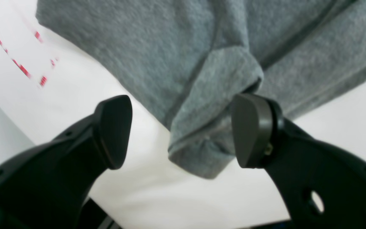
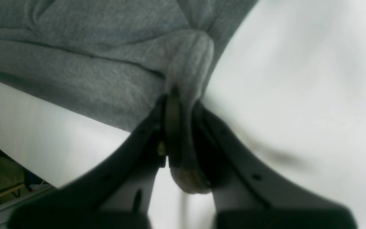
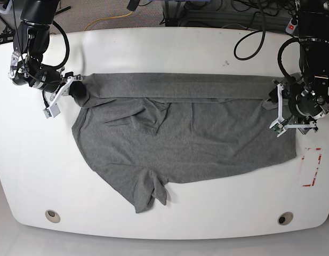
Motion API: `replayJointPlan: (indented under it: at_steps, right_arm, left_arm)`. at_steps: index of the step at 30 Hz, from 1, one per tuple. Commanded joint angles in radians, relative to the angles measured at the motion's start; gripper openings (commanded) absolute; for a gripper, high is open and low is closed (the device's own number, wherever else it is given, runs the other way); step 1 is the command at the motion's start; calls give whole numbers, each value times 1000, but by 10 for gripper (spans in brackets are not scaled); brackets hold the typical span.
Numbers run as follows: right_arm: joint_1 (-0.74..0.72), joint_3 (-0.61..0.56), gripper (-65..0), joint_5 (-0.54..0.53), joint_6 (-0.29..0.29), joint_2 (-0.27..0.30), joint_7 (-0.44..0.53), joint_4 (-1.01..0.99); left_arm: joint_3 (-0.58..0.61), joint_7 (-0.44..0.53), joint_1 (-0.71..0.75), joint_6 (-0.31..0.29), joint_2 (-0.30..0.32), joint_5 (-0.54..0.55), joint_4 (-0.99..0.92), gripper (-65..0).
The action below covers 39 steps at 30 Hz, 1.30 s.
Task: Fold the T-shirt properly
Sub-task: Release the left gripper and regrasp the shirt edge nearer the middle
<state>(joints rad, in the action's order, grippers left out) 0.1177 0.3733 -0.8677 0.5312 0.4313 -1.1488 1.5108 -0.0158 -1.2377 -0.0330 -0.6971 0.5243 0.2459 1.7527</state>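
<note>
With the T-shirt [image 3: 185, 138] spread across the white table [image 3: 164, 48], the right claw [image 2: 183, 127] pinched one far corner while the left claw [image 1: 179, 130] gaped around the other, arms low at opposite edges. It needed closing before both pulled evenly.

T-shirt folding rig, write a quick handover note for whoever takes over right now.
Right gripper: shut on a bunched corner of the T-shirt, at the base view's left.
Left gripper: open, jaws either side of a cloth corner, nothing clamped.
T-shirt: spread wrinkled across the white table, far edge doubled over in a long band.
Done: that first lengthwise fold, apparently.
Left: grip the left-arm corner, finish folding, tuck the sleeve.
</note>
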Motion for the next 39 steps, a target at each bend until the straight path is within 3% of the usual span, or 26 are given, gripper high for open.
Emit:
replayJointPlan:
  at_steps: [1, 8, 17, 21, 27, 32, 39]
  right_arm:
    - [-13, 8, -629, -18, 4, 19, 17, 18]
    - [-13, 26, -629, -18, 4, 19, 17, 18]
    - [-13, 36, -629, -18, 5, 19, 17, 18]
    - [-13, 36, -629, -18, 7, 19, 17, 18]
    - [-13, 34, -629, -18, 7, 4, 17, 18]
    - [-13, 31, -629, -18, 7, -1, 17, 18]
    - [-13, 29, -629, -18, 7, -1, 17, 18]
  left_arm:
    - [18, 8, -17, -1, 12, 5, 6, -199]
    - [95, 8, -17, -1, 13, 0, 0, -199]
    - [89, 16, -21, -1, 10, -1, -79, -203]
    - [93, 46, -64, -1, 9, 0, -144, -265]
    - [93, 49, -89, -1, 7, 3, -185, -303]
    - [87, 49, -101, -1, -19, 3, -187, -383]
    - [80, 48, -101, -1, -25, 2, -187, -388]
